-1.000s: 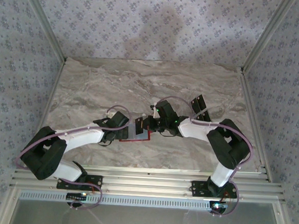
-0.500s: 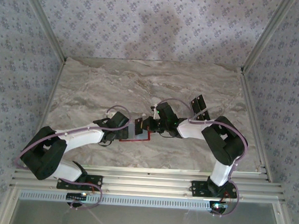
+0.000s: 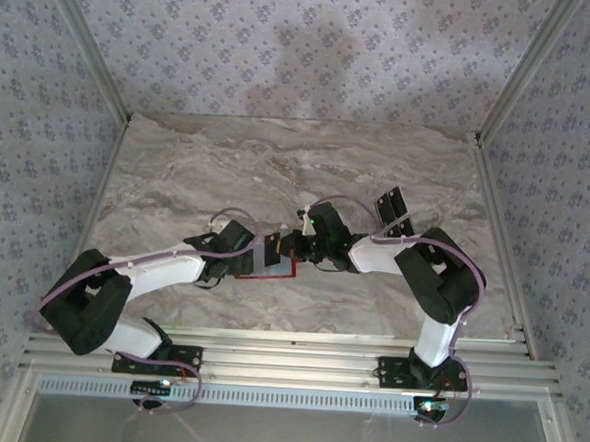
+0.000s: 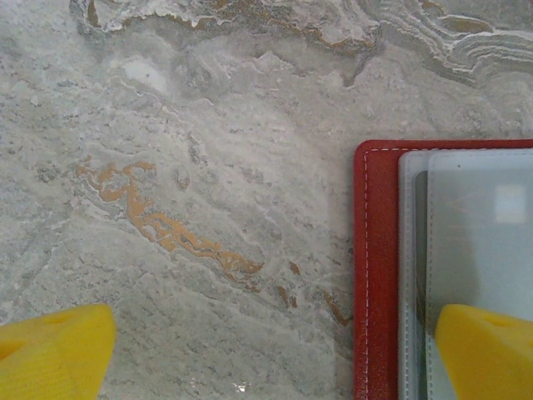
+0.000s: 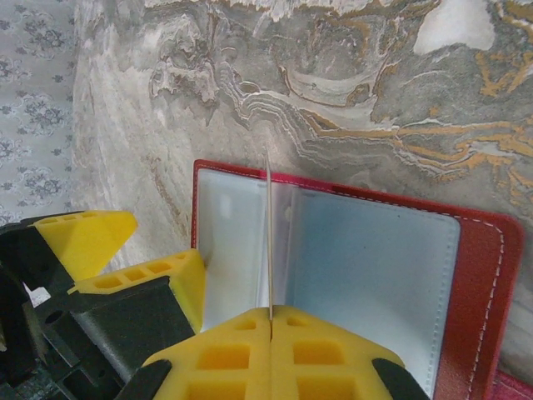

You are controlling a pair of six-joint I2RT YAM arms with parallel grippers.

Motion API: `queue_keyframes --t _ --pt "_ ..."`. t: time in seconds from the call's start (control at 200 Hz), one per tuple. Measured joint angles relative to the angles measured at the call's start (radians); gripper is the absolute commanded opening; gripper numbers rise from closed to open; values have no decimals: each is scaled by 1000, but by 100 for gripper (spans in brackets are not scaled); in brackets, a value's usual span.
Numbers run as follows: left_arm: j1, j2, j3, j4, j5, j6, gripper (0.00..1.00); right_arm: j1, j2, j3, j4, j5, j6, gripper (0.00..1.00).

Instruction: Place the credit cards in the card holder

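Reaching in from the lower left of the overhead view, the left gripper sits just left of the card holder, which lies open near the middle of the marble table. The left wrist view shows its jaws spread wide. One yellow fingertip is at the lower left over bare marble, the other at the lower right over the holder's pale grey sleeve (whether it presses down or only hovers cannot be told). The holder's red stitched border runs upright just right of the centre of that frame.

In the right wrist view the right gripper is at the bottom centre, its yellow fingers pinched together on a credit card. The card is seen edge-on as a thin upright line above the holder's clear inner pockets. In the overhead view, a small dark stack of spare cards stands well apart toward the right side of the table.
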Motion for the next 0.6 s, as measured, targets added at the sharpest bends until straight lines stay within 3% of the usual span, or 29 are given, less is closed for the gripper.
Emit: queue_keyframes --t 0.6 --pt "0 0 0 0 0 0 99 11 5 -14 10 -11 5 0"
